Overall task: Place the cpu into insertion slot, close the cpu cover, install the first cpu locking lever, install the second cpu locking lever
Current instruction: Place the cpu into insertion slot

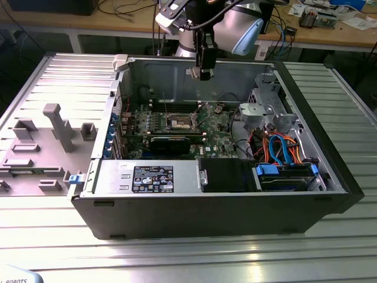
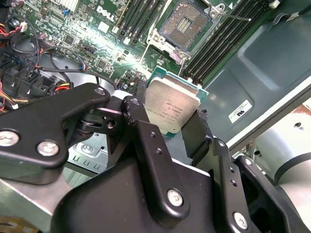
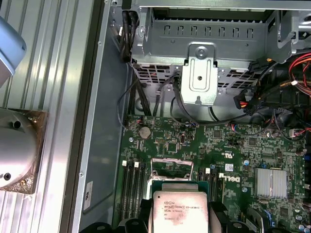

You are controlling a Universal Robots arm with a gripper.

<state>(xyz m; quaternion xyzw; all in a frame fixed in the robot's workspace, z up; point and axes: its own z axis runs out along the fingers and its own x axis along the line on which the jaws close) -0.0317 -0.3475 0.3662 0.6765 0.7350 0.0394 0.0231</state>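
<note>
The black two-fingered pincer (image 2: 167, 114) is clamped on the cpu (image 2: 174, 104), a small flat square chip with a silver-grey metal top and a green rim, one finger on each of two opposite edges. In the exterior view the pincer (image 1: 205, 73) hangs inside the open black computer case (image 1: 306, 203), which lies on the ribbed metal surface (image 1: 177, 253), well above the green motherboard (image 1: 221, 132). The square insertion slot (image 2: 187, 22) sits uncovered, its field of contacts bare, and the cpu (image 3: 181, 211) is apart from it, not yet over it squarely.

This step looks to call for patience: the chip should go level, its edges lined up with the slot (image 3: 172, 170), then straight down with no sliding across those contacts, and it should be let go only once it lies flat.

The grey arm (image 1: 238, 26) reaches in over the case's far wall, its wrist turned down so the pincer points at the board.
</note>
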